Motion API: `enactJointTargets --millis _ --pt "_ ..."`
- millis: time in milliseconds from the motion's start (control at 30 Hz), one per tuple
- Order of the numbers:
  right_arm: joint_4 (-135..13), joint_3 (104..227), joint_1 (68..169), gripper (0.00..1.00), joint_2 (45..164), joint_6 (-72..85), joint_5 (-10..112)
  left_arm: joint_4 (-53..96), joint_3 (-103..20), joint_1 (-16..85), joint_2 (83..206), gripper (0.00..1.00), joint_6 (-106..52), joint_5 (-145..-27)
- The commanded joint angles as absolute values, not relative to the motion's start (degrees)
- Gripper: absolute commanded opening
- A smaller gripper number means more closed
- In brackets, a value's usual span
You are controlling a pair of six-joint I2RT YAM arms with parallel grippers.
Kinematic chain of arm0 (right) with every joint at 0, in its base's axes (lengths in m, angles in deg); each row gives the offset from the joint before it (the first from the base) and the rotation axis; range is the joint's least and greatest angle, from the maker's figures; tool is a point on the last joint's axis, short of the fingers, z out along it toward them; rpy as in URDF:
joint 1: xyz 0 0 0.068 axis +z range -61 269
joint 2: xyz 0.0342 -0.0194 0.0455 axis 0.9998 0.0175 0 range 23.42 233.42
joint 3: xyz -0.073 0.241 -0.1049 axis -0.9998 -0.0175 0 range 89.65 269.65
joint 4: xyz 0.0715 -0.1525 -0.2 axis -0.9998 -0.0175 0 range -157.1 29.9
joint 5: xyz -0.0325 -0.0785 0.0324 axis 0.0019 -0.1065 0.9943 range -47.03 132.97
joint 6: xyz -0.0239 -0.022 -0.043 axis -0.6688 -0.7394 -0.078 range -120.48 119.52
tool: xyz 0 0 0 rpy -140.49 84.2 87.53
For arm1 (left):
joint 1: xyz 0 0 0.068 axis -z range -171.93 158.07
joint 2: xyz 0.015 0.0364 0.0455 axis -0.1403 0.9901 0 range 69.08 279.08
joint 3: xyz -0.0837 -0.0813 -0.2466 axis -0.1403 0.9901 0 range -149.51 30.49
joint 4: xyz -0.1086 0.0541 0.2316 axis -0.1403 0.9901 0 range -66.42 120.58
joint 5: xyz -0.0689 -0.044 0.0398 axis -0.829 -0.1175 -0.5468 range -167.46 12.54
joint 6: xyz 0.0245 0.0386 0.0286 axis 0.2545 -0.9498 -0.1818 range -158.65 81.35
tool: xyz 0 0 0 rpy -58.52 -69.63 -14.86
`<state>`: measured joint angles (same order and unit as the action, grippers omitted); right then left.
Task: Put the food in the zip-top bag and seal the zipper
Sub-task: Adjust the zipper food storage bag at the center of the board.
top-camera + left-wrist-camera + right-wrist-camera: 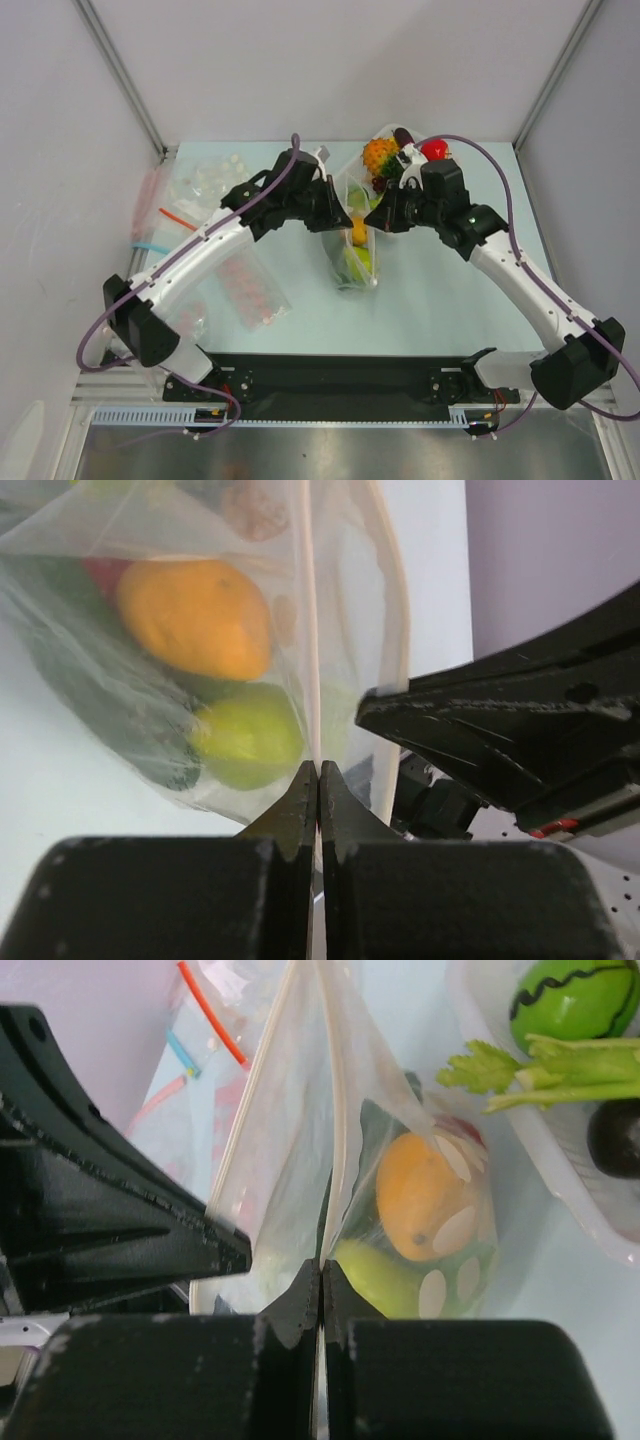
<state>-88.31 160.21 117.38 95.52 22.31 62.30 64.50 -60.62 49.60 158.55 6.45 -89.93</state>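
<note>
At the middle of the table [450,300], the zip-top bag [352,240] is held up by its mouth: thin, soft, slippery film, likely bottom-heavy. The left gripper [318,770] and right gripper [322,1265] are each clamped flat on its rim. Inside lie an orange piece [195,615] and a light-green piece [250,735]. The zipper [308,630], stiffer, seems the surest hold.

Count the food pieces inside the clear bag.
4, by the left wrist view: orange piece central, light green piece below it, dark green piece to its left, red piece above that. Others may be hidden.
</note>
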Motion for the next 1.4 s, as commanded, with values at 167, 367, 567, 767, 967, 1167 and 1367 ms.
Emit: enactJointTargets --millis 167,367,567,767,967,1167,1367 --pt "-80.3 166.7 117.0 0.00 100.8 20.6 70.7 54.4 -51.4 53.6 146.8 0.00 19.0 -77.9" --pt "-80.5 172.2 112.7 0.00 108.7 20.3 75.0 50.6 -46.1 53.7 146.6 0.00 23.0 -72.6" --pt "-85.3 181.2 111.8 0.19 117.1 17.0 77.7 50.3 -48.3 53.4 150.9 0.00 25.9 -68.2" --pt "-86.1 181.4 110.5 0.75 117.0 16.7 80.4 49.8 -47.2 51.0 152.9 0.00 32.0 -68.2" --pt "-85.4 174.1 108.1 0.88 107.2 14.4 79.1 50.6 -48.7 49.9 153.6 0.00 31.0 -66.8" --pt "-76.2 158.0 103.4 0.95 94.6 13.3 82.9 50.6 -49.2 48.6 154.0 0.00 30.2 -67.4" --pt "-69.9 145.9 102.6 0.87 87.2 12.4 82.3 50.8 -50.3 48.3 154.5 0.00 28.9 -67.3"
